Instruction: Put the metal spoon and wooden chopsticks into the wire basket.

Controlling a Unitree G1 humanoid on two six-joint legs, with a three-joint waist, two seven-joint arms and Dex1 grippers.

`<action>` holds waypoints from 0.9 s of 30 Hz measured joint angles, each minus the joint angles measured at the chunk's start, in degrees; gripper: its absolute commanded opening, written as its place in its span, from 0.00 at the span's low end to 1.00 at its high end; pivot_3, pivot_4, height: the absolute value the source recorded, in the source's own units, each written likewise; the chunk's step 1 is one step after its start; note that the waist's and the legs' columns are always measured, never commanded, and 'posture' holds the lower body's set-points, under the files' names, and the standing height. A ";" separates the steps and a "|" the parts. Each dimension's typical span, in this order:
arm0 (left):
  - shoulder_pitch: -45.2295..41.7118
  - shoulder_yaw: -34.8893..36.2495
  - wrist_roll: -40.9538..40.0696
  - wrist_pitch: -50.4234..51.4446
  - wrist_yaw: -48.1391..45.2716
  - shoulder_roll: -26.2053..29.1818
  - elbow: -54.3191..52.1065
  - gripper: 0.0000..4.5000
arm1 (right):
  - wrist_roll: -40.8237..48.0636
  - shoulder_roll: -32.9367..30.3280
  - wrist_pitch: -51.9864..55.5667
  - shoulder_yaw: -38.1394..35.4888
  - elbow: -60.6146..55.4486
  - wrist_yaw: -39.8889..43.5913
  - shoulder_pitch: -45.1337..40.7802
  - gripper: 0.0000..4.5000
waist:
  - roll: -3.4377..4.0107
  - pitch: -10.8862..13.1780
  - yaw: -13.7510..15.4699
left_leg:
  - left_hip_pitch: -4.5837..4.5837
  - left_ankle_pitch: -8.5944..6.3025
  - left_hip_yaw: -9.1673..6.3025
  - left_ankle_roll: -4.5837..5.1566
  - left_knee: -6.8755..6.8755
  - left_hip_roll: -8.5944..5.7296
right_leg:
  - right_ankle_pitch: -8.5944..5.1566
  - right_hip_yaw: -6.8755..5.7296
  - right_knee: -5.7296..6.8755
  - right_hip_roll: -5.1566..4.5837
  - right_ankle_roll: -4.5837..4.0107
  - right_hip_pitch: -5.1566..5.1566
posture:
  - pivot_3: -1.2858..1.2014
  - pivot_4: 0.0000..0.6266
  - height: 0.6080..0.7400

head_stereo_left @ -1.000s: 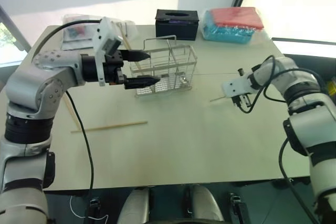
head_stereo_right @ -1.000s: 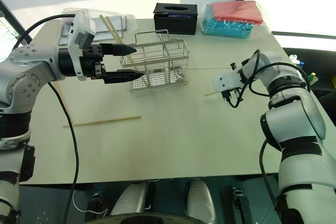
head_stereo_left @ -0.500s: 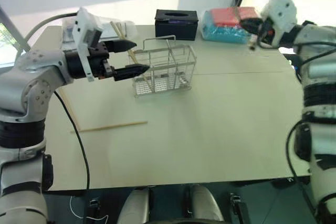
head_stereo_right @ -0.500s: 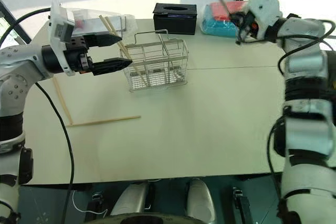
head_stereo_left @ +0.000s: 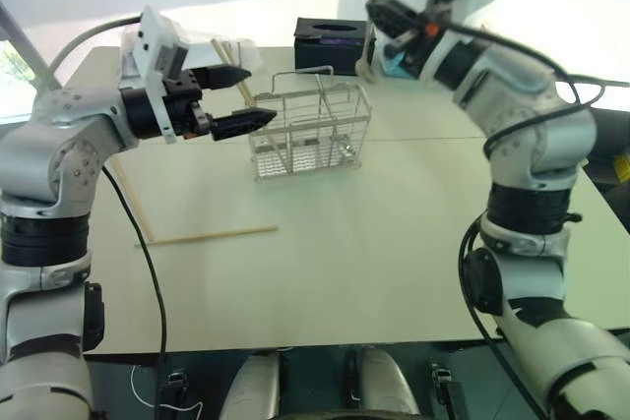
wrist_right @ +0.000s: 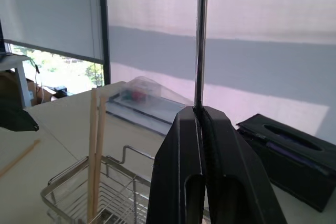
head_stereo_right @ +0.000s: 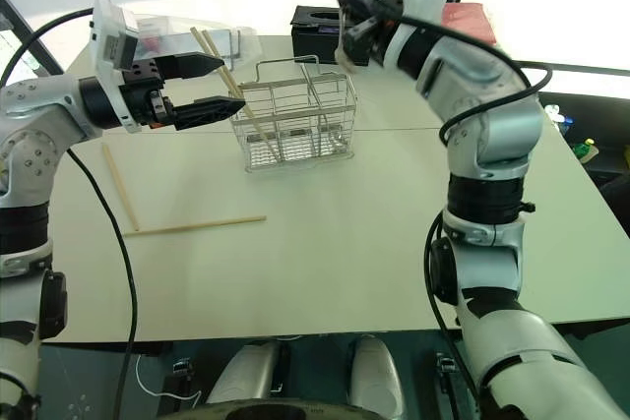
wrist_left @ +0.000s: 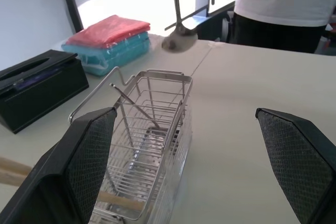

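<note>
While the right claw (head_stereo_right: pixel 356 25) was raised above the far end of the wire basket (head_stereo_left: pixel 310 130), its fingers were pressed together on the thin handle of the metal spoon (head_stereo_left: pixel 372 9) — the spoon hung upright, bowl downward, just over the basket's rim and clear of the wires. The left claw (head_stereo_left: pixel 239 98) hovered level beside the basket's near-left end, fingers spread wide and gripping nothing. Two wooden chopsticks (head_stereo_right: pixel 224 74) stood tilted in the basket's left compartment, their upper ends leaning out past the left claw. Two further chopsticks lay on the counter (head_stereo_left: pixel 394 243) — one (head_stereo_left: pixel 207 236) flat, in front of the basket and well apart from it, the other (head_stereo_right: pixel 118 185) at an angle nearer the left edge. At the counter's far side sat a black tissue box (head_stereo_left: pixel 332 36), a red and teal stack (wrist_left: pixel 109 40) and a clear packet (head_stereo_right: pixel 187 41).
</note>
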 measured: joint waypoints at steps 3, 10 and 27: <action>-0.04 0.01 -0.16 0.55 0.10 0.26 -0.68 1.00 | 0.04 2.60 -0.28 2.03 0.43 -1.46 3.53 0.01 | 0.02 0.01 -0.11 | 0.00 0.00 0.02 0.00 -0.01 0.00 | 0.00 0.01 0.01 0.02 0.00 -0.04 | 0.52 0.24 0.45; -0.04 0.48 -0.61 1.78 0.48 1.22 -2.92 1.00 | -1.24 5.37 -5.98 4.38 5.64 -3.74 6.53 0.01 | 0.02 0.01 -0.13 | 0.00 0.00 0.03 0.00 0.00 0.01 | 0.00 0.02 0.01 0.05 0.00 -0.04 | 0.52 0.24 0.45; 2.14 3.97 -1.80 2.89 3.93 2.53 -4.79 1.00 | -0.48 -2.55 -8.03 3.32 6.15 -1.52 5.98 0.56 | 0.02 0.03 0.03 | -0.01 -0.01 0.01 0.01 -0.01 0.03 | -0.01 0.01 -0.01 0.05 0.00 -0.02 | 0.52 0.24 0.45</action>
